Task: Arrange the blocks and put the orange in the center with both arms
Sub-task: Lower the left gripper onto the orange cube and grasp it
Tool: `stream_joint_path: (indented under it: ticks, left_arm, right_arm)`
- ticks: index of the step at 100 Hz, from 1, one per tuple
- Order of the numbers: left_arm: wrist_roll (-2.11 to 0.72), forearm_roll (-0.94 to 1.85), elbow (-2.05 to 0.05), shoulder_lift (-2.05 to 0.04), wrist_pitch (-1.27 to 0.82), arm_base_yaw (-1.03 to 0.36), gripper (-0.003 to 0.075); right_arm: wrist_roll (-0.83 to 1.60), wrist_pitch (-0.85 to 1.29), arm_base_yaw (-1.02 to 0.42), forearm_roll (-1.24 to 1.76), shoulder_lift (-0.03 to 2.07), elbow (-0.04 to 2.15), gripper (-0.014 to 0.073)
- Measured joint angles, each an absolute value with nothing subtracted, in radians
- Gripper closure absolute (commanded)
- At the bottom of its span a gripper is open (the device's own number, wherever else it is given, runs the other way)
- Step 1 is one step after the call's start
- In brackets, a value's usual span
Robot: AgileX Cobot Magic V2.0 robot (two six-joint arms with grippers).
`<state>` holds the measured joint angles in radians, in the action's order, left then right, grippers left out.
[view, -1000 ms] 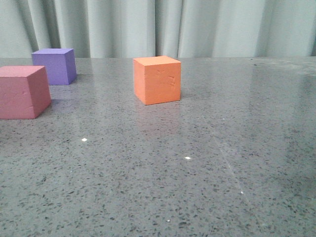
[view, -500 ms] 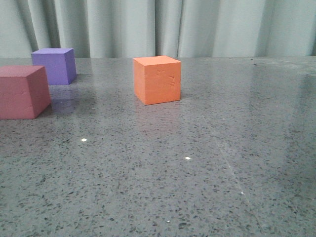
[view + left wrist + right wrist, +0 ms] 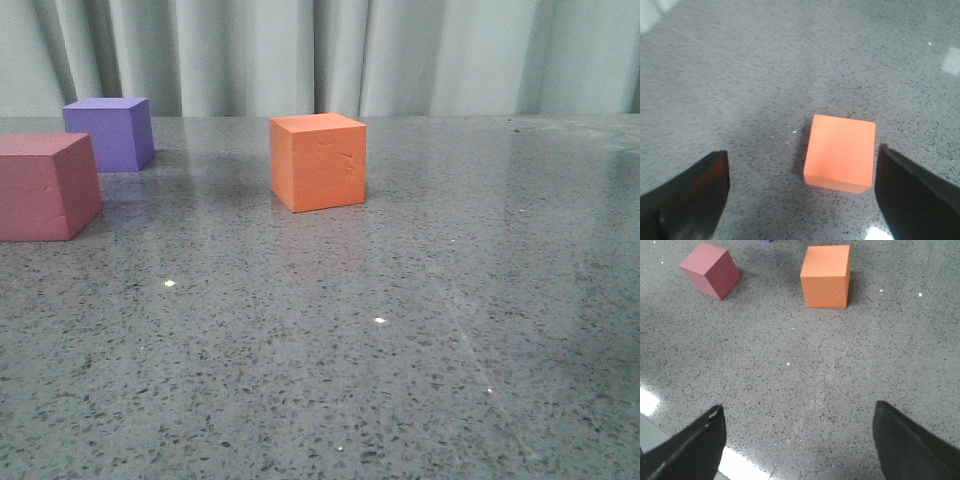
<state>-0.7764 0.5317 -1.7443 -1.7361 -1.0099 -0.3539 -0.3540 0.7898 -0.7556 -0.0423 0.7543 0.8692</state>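
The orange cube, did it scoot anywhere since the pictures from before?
No. The orange cube sits in the same spot on the table, with the same gap to the purple cube and the curtain folds behind it.

Grey speckled stone table (image 3: 420, 330), pale pleated curtain (image 3: 400, 55) hanging behind its far edge

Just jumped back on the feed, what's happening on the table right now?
Nothing is gripped yet. Three matte foam cubes sit apart on the grey speckled table: the orange cube near the middle, the pink cube at the left edge of the front view, and the purple cube behind it. The left gripper hangs open above the orange cube, which lies between its fingers but closer to one. The right gripper is open too, nearer the front, over bare table.
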Motion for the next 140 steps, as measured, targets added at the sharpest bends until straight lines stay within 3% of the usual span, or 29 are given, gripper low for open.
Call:
stream_joint_path:
  ticks: [45,68,140]
  left_arm:
    - [-0.788,0.513,-1.817,-1.880,-1.022,-0.429,0.0147]
    - [-0.789,0.477,-1.823,-1.934,-1.015,-0.467,0.0063]
    - [-0.789,0.476,-1.824,-2.020,-1.037,-0.479,0.0069]
  right_arm:
    - [-0.354,0.790,-0.756,-0.021,0.754,0.869,-0.0004]
    - [-0.354,0.790,-0.756,0.000,0.754,0.869,-0.0004]
    - [-0.354,0.796,-0.756,0.000,0.754,0.869,-0.0004]
